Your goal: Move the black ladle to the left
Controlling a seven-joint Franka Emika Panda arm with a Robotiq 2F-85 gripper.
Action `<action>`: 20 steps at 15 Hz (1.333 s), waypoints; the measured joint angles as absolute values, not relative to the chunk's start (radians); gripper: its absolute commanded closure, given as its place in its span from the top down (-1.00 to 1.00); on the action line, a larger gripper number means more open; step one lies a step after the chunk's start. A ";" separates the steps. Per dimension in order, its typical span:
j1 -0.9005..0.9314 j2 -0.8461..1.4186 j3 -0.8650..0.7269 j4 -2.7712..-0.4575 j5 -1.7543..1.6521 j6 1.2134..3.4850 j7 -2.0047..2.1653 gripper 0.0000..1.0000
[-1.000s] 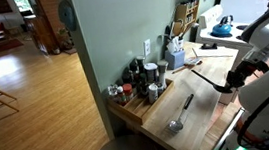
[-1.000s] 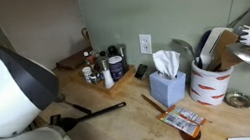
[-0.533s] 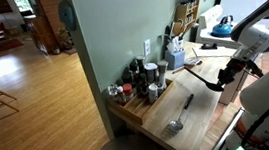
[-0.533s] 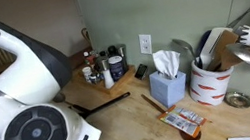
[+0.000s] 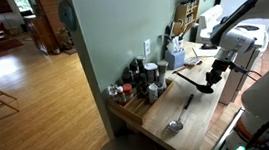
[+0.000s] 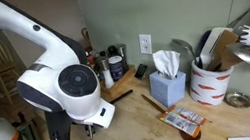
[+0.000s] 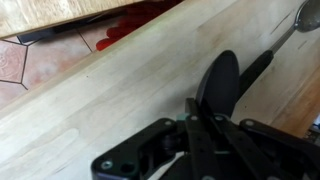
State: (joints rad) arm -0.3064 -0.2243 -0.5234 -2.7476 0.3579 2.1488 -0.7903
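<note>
My gripper is shut on the black ladle and holds it low over the wooden counter. The long black handle points towards the wall. In the wrist view the fingers meet on the ladle, whose dark rounded bowl shows just beyond them. In an exterior view the arm hides most of the ladle and only the end of the handle shows. The shiny metal ladle lies on the counter nearer the front edge. It also shows in the wrist view.
A wooden tray of spice jars stands by the wall corner. A blue tissue box, a red-and-white utensil crock and a small packet stand along the counter. The counter's edge drops to the floor.
The arm has carried the black ladle leftwards along the counter, closer to the metal ladle and the spice tray. The metal ladle has not moved.
</note>
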 measured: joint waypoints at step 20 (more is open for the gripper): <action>-0.506 -0.480 -0.458 -2.741 0.180 2.159 -0.458 1.00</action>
State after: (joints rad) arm -0.5059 -0.4801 -0.4584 -2.7408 0.1795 2.1588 -0.4584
